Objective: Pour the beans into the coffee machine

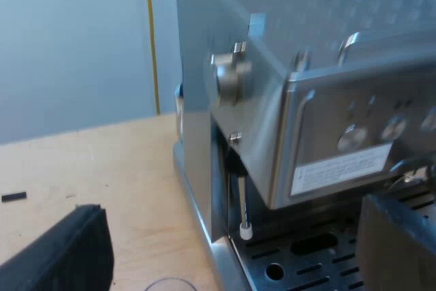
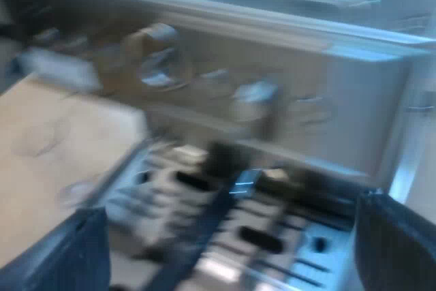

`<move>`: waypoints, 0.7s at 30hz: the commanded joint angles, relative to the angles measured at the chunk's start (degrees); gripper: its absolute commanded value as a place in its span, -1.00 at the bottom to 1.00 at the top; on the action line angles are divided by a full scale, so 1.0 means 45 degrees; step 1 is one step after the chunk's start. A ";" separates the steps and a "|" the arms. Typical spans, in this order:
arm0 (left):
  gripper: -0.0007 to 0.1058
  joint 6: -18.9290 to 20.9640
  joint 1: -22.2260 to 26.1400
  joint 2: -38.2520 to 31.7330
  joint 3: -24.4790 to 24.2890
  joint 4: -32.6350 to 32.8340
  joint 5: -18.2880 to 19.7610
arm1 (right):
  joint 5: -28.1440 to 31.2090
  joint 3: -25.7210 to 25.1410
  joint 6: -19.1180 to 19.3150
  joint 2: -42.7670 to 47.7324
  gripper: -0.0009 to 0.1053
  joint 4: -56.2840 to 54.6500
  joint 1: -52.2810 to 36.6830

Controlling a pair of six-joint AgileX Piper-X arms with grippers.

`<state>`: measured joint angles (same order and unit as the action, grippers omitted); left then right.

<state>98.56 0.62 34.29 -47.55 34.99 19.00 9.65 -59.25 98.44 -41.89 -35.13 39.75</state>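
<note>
**Q:** What does the left gripper [image 1: 230,230] face?

**A:** It faces the espresso machine [image 1: 320,66], the task's target, which stands close ahead and is seen from a front corner. The machine's side panel rises from the wooden table [image 1: 102,161]. A steam knob [image 1: 230,76] projects from that panel. Below the knob a steam wand [image 1: 243,202] hangs upright, with its white tip just above the slotted drip tray [image 1: 306,260]. On the front panel, round dials [image 1: 352,138] sit above a white label [image 1: 340,168].

**Q:** How do that gripper's fingers [image 1: 65,253] stand?

**A:** They are spread wide, one before the table and the other before the drip tray. Nothing is held between them.

**Q:** Does anything lie on the table?

**A:** A small black piece [image 1: 13,196] lies on it, well apart from the machine.

**Q:** And the right gripper [image 2: 230,226]?

**A:** It meets the machine's front almost squarely and close in. The dials run along the panel and the drip tray lies beneath them. A dark bar [image 2: 197,216] slants over the tray, but what it is cannot be told. The fingers of this gripper are also spread apart, with nothing between them.
</note>
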 commanded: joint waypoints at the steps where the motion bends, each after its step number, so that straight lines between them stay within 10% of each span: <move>1: 0.63 0.0098 -0.0044 -0.0111 -0.0373 0.0255 0.0040 | -0.0243 -0.0192 0.0156 0.0780 0.50 -0.0377 -0.1428; 21: 0.63 0.0039 -0.0044 -0.3077 -0.0438 0.1209 -0.0049 | 0.0809 -0.0192 0.0740 0.5264 0.50 -0.3964 -0.6124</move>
<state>98.56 0.62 21.10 -49.27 38.74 19.00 11.36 -59.35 101.07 -19.43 -52.66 12.58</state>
